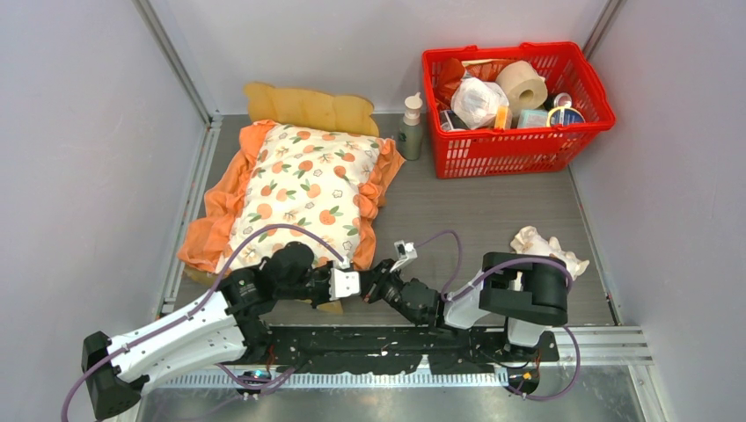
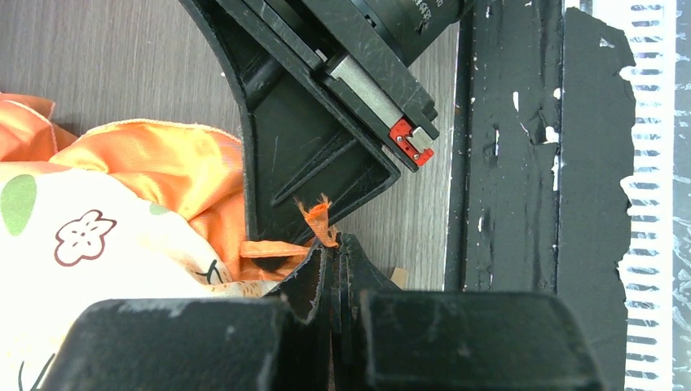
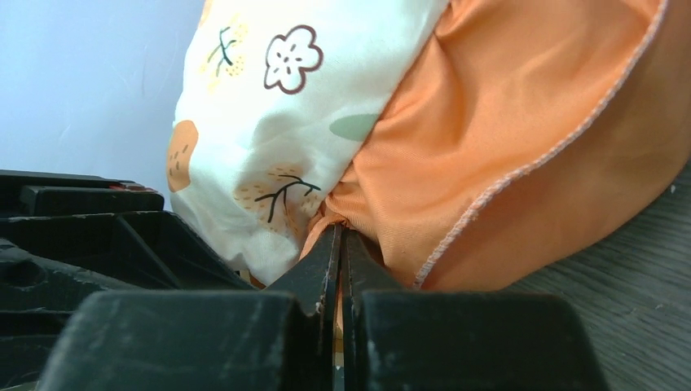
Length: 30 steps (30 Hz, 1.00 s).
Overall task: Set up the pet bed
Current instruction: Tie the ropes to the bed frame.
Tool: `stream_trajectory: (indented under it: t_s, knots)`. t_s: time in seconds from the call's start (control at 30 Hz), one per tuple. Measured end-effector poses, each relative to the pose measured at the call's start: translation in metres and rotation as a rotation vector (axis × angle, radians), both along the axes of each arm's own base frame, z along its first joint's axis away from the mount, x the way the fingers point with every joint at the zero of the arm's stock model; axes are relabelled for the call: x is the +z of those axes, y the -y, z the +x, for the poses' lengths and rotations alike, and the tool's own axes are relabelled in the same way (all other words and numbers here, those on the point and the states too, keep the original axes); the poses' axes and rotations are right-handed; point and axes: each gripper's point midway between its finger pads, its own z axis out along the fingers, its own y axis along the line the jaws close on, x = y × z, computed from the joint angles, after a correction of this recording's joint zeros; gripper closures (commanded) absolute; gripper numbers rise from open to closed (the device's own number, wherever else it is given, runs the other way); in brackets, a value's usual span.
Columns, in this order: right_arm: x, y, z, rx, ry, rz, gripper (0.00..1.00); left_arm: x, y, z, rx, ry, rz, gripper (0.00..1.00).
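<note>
both my grippers bite the near hem of the cushion as it lies over the pet bed, on the left side of the grey wood-grain table. my left gripper is clenched on a frayed tip of the orange ruffle. my right gripper is clamped, jaws flat together, into the seam where the glossy ruffle meets the cream fruit-print cover. the two meet nose to nose at the cushion's near right corner.

of the bed mainly the wavy, scalloped headboard shows, pale and upright beyond the cushion's far edge. its base and rails are mostly hidden under the padding. i judge the frame light but rigid, a thing that slides or tips as one piece. it is best taken by a rail or the headboard's top edge. the cushion is the opposite: plump, limp and slick at the ruffle. a thin pinch of hem may slip or fray, and the cushion will sag wherever i do not hold it.

a red plastic lattice basket of oddments and a pump bottle stand at the far right. a small crumpled white wrapper or tissue lies apart, by my right arm.
</note>
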Motion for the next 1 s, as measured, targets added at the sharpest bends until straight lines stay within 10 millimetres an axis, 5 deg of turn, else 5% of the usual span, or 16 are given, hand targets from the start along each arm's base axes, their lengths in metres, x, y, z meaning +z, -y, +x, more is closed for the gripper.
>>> stream_trajectory:
  t_s: [1.0]
  knots:
    - [0.0,-0.008,-0.012,0.146,-0.031,0.078,0.95,-0.005,-0.004,0.013,0.062,0.026,0.035,1.0]
